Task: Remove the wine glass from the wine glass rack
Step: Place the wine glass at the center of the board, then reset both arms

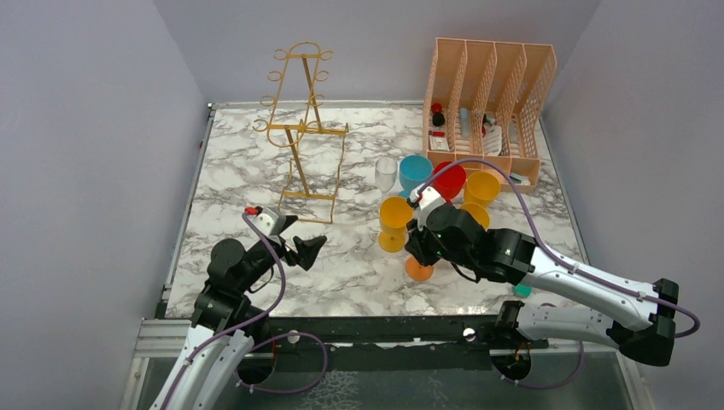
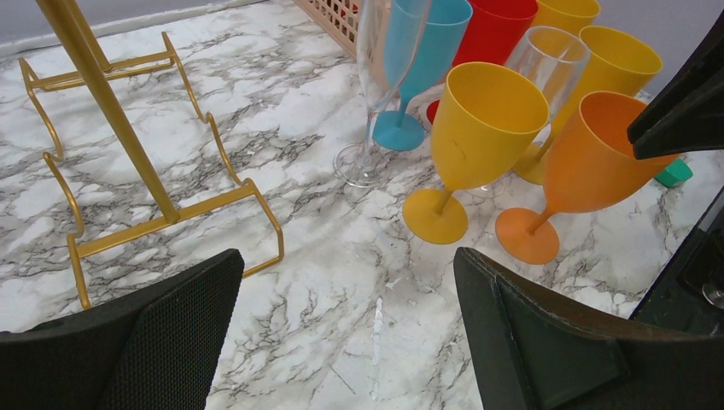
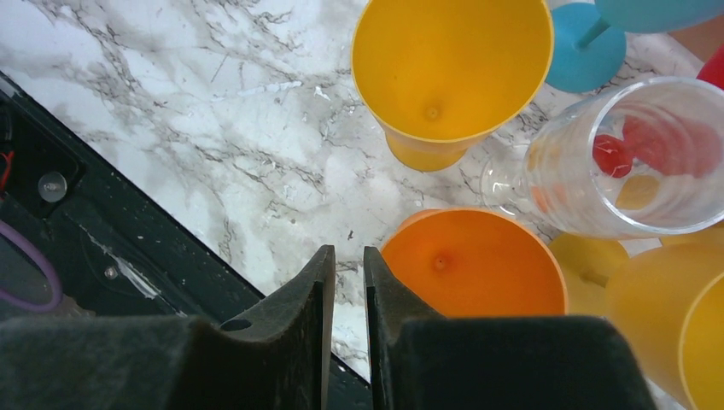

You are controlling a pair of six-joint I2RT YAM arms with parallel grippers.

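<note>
The gold wire wine glass rack [image 1: 299,128] stands at the back left; no glass hangs on it in these views. Its post and base also show in the left wrist view [image 2: 119,128]. Several wine glasses stand grouped right of centre: orange [image 2: 598,154], yellow [image 1: 395,213], clear [image 1: 387,173], blue [image 1: 416,171] and red [image 1: 450,179]. My right gripper [image 3: 348,252] hangs over the near-left side of the orange glass [image 3: 474,265], jaws almost together with nothing between them. My left gripper [image 2: 346,265] is open and empty, well above the table near the rack's base.
A peach lattice file organiser [image 1: 491,94] with small items stands at the back right. A second yellow glass [image 1: 482,186] stands behind the group. A small teal object [image 1: 522,290] lies by the right arm. The table's dark front edge [image 3: 102,248] is close under the right gripper.
</note>
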